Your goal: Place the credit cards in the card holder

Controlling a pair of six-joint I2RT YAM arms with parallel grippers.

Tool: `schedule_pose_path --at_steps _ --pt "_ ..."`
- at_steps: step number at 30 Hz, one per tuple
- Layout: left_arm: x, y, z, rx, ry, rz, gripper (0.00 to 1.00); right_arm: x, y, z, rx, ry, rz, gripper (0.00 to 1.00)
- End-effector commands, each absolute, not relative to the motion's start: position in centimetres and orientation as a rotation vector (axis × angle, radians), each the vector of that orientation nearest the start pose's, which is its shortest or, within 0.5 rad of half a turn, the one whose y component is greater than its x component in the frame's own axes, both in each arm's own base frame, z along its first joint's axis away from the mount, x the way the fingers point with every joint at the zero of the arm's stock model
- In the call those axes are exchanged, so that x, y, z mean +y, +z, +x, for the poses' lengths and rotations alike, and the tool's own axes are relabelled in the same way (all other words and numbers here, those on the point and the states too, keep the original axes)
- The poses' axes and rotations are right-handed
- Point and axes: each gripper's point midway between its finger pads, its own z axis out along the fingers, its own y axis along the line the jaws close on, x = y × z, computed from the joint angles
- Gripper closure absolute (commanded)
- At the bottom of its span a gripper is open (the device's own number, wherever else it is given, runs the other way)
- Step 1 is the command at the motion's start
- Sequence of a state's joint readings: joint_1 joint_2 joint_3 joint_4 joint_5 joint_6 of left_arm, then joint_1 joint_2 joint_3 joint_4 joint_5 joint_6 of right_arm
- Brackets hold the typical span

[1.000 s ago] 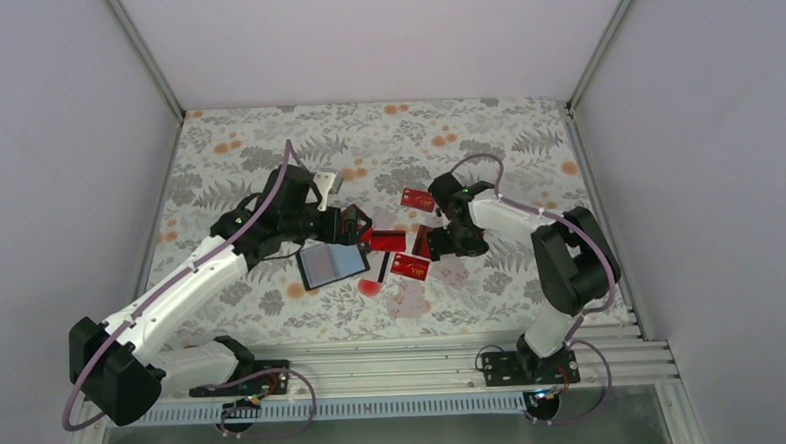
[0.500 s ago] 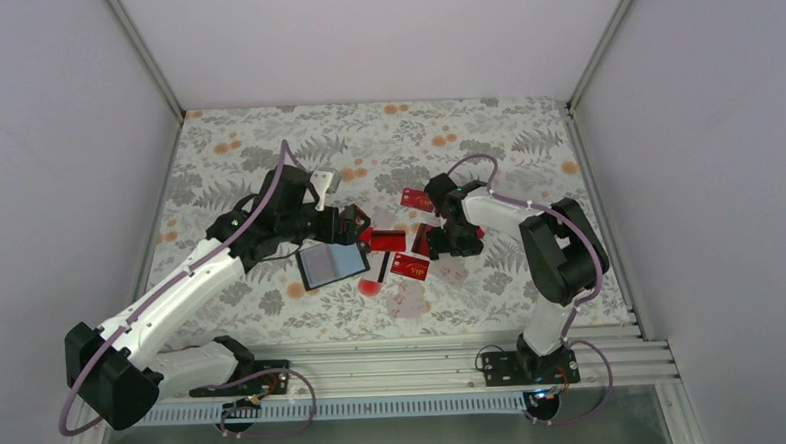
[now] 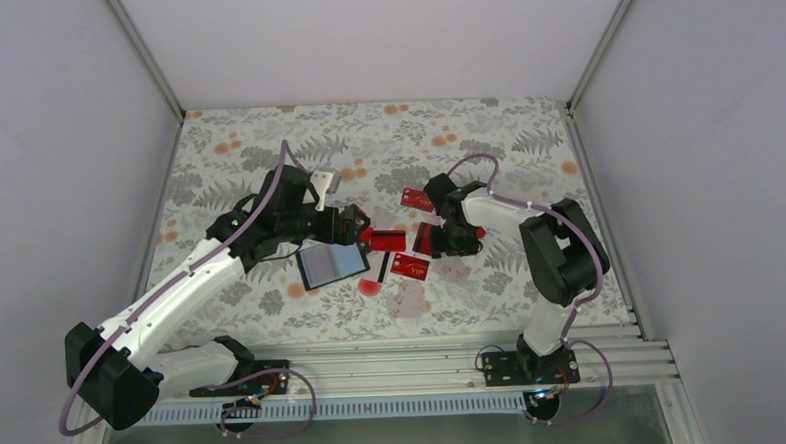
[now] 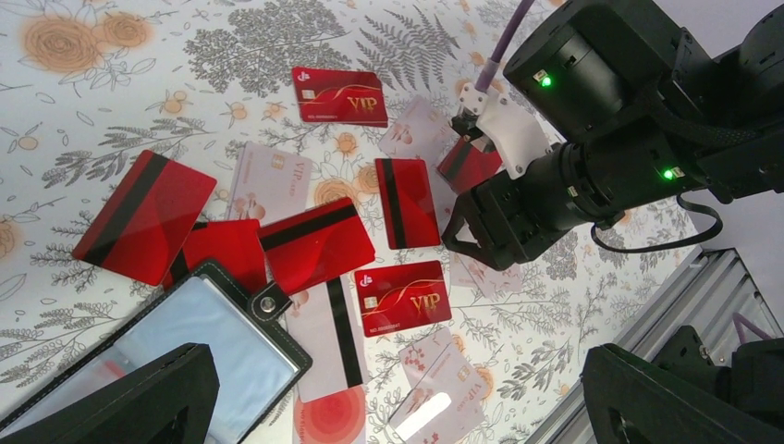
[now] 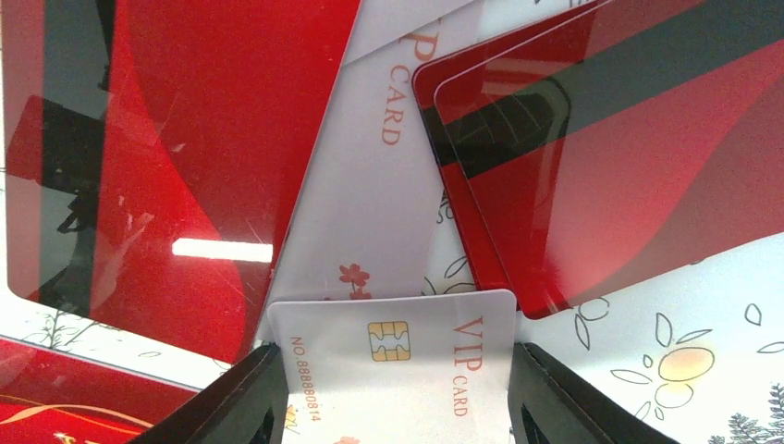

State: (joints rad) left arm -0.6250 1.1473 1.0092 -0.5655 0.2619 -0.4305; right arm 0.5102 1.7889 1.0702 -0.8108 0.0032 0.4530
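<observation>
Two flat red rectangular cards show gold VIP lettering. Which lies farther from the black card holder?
The red VIP card lying apart from the rest; its twin sits nearer the card holder.

L arm [image 3: 182, 291]: elbow folded low at near-left, white forearm runs up-right to mid table.
L wrist: turned so the tool points right, twd the other arm.
L gripper [image 3: 354, 224]: jaws wide apart; both black fingers [image 4: 120, 398] sit at the bottom corners of the wrist view.
R arm [image 3: 561, 255]: elbow high at right, forearm reaches up-left.
R wrist: bent, tips down at the table.
R gripper [image 3: 438, 242]: jaws partway apart; can't tell if clamped.
</observation>
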Motion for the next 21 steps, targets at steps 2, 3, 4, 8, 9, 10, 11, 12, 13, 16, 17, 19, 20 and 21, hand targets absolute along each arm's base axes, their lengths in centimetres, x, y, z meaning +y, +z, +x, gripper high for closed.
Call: schedule_pose_path --at_steps 2,3,4,8,9,10,11,12,13,16,17,19,20,21 --pt "-23.6 22.6 25.3 2.36 -0.816 0.377 0.01 15.4 -1.4 27.0 3.096 0.025 -0.101 0.46" --pt "-23.6 22.6 25.3 2.357 -0.819 0.376 0.01 15.5 -0.9 27.2 3.084 0.032 -0.105 0.46" --pt "-23.7 22.6 25.3 2.356 -0.822 0.377 0.01 15.6 -0.2 27.5 3.065 0.037 -0.109 0.46" --pt "-23.9 22.6 25.4 2.353 -0.831 0.373 0.01 15.8 1.7 28.2 3.018 0.049 -0.12 0.46" --pt "-23.9 22.6 25.5 2.355 -0.835 0.37 0.01 15.8 2.1 28.4 3.009 0.052 -0.124 0.46" --pt "-24.0 22.4 25.5 2.358 -0.838 0.37 0.02 15.8 2.3 28.4 3.006 0.054 -0.127 0.46" --pt "-24.1 22.4 25.6 2.356 -0.843 0.367 0.01 15.9 2.6 28.6 2.999 0.057 -0.126 0.46" --pt "-24.1 22.4 25.5 2.355 -0.847 0.368 0.01 16.0 2.9 28.6 2.994 0.061 -0.129 0.46" --pt "-24.2 22.4 25.6 2.354 -0.852 0.365 0.01 16.0 3.1 28.7 2.991 0.065 -0.129 0.46" --pt "-24.3 22.3 25.5 2.356 -0.858 0.362 0.01 16.2 4.1 29.1 2.973 0.082 -0.123 0.46" --pt "-24.3 22.3 25.5 2.356 -0.86 0.361 0.01 16.4 4.5 29.2 2.966 0.092 -0.12 0.46" --pt "-24.3 22.2 25.5 2.357 -0.863 0.361 0.02 16.6 5.3 29.5 2.956 0.104 -0.113 0.46" --pt "-24.3 22.2 25.5 2.355 -0.864 0.362 0.02 16.7 5.8 29.6 2.947 0.112 -0.11 0.46" --pt "-24.3 22.1 25.5 2.357 -0.865 0.361 0.01 16.8 6.2 29.8 2.941 0.119 -0.109 0.46"
